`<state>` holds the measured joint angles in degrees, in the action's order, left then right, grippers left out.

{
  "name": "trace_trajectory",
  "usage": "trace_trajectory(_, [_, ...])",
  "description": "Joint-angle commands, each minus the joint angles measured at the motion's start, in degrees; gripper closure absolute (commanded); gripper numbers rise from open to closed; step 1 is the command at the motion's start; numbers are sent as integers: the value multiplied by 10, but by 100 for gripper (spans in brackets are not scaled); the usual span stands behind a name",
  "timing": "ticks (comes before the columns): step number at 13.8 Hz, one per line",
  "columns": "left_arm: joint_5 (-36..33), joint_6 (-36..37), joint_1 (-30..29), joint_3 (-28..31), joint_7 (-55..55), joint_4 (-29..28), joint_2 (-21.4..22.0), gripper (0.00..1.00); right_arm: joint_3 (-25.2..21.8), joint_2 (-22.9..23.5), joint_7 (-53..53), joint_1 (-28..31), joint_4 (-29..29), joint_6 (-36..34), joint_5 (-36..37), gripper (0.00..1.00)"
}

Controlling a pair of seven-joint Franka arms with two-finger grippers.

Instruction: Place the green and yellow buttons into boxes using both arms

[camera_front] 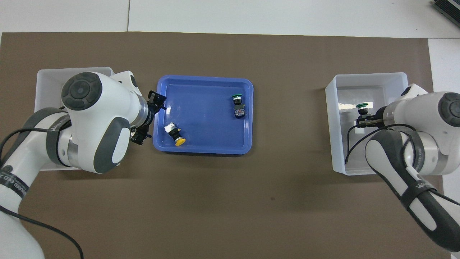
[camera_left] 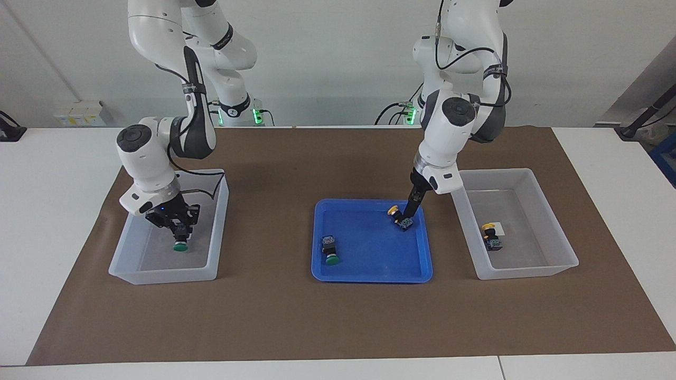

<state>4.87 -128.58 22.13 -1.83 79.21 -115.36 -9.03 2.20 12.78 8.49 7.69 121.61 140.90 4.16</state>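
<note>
My right gripper [camera_left: 178, 228] [camera_front: 362, 118] is shut on a green button [camera_left: 180, 245] [camera_front: 362, 106], held on its side, low inside the box [camera_left: 163, 274] [camera_front: 366, 77] at the right arm's end. My left gripper [camera_left: 407, 212] [camera_front: 152, 118] is open and hovers above the blue tray's edge, short of a yellow button [camera_left: 398, 216] [camera_front: 175, 134] lying there. A second green button [camera_left: 330, 251] [camera_front: 237, 105] lies in the tray. Another yellow button [camera_left: 491, 237] rests in the box [camera_left: 528, 270] [camera_front: 45, 76] at the left arm's end; the left arm hides it from overhead.
Boxes and tray stand in a row on a brown mat [camera_left: 296, 316] that covers the white table. A small white label [camera_left: 506, 228] lies on the floor of the box at the left arm's end.
</note>
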Motion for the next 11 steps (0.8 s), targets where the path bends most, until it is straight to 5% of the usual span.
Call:
trace_trajectory(1, [8, -65, 21, 8, 7, -53, 6, 0, 8, -5, 13, 9, 0, 5, -13, 31])
trace_trajectory(5, [8, -102, 46, 9, 18, -62, -30, 1, 9, -12, 11, 8, -8, 0, -13, 0])
trace_trajectory(11, [8, -132, 42, 9, 16, -63, -53, 4, 15, -40, -3, -30, -122, -128, -32, 0])
